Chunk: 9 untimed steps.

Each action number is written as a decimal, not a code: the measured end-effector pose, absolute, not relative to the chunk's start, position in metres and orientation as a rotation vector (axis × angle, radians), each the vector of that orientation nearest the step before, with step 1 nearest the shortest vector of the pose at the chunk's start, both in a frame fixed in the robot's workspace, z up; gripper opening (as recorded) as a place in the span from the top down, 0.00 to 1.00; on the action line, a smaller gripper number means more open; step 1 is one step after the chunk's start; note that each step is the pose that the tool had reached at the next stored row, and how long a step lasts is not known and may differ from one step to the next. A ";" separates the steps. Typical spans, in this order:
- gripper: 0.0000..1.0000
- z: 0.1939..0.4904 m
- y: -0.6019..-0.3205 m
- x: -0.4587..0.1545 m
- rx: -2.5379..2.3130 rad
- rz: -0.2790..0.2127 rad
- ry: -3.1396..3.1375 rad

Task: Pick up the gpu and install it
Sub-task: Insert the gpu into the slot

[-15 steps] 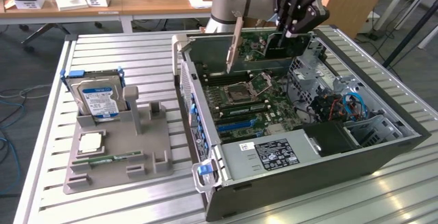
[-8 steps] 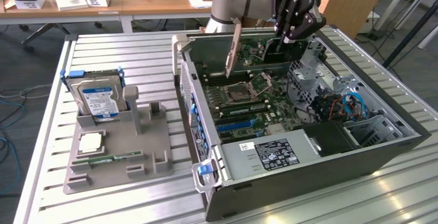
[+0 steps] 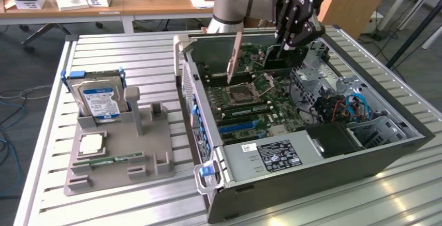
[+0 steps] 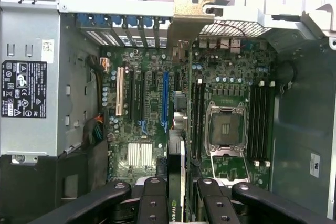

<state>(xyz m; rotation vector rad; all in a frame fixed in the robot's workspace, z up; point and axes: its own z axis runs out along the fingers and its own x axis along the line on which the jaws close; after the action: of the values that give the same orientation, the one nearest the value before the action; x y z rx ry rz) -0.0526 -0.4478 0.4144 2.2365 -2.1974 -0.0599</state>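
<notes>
The end effector (image 3: pixel 295 41) is clenching the gpu (image 4: pixel 176 182) between its dark fingers (image 4: pixel 152 200), one pad on each flat face, so the thin card is hanging on edge with its connector side facing down toward the motherboard (image 4: pixel 142 156). That upright hold is what the board's long expansion slots (image 4: pixel 165 100) are calling for, since the card can only enter edge-first. The arm is holding the gpu inside the open computer case (image 3: pixel 386 151), which is lying on its side on the slatted counter (image 3: pixel 103 50), leaving the board facing up and reachable from above. The card's silver bracket (image 3: pixel 237 55) is pointing toward the case's rear wall, where the row of slot openings sits, so the two ends appear to be lining up together. The card is running just beside the processor socket (image 4: pixel 227 127); whether its edge is already touching a slot cannot be told. The hard drive (image 3: pixel 100 99) is standing in the grey holder (image 3: pixel 117 153) on the counter, well apart from the work.
</notes>
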 end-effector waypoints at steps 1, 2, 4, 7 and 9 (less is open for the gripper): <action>0.74 0.413 -0.448 -0.053 2.237 -0.060 -2.197; 0.74 0.411 -0.448 -0.053 2.237 -0.060 -2.197; 0.74 0.409 -0.448 -0.053 2.237 -0.060 -2.197; 0.74 0.409 -0.448 -0.053 2.237 -0.060 -2.197; 0.74 0.409 -0.448 -0.053 2.237 -0.060 -2.197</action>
<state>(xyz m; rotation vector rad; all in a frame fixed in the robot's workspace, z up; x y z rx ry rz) -0.0527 -0.4478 0.4086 2.2369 -2.1967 -0.0599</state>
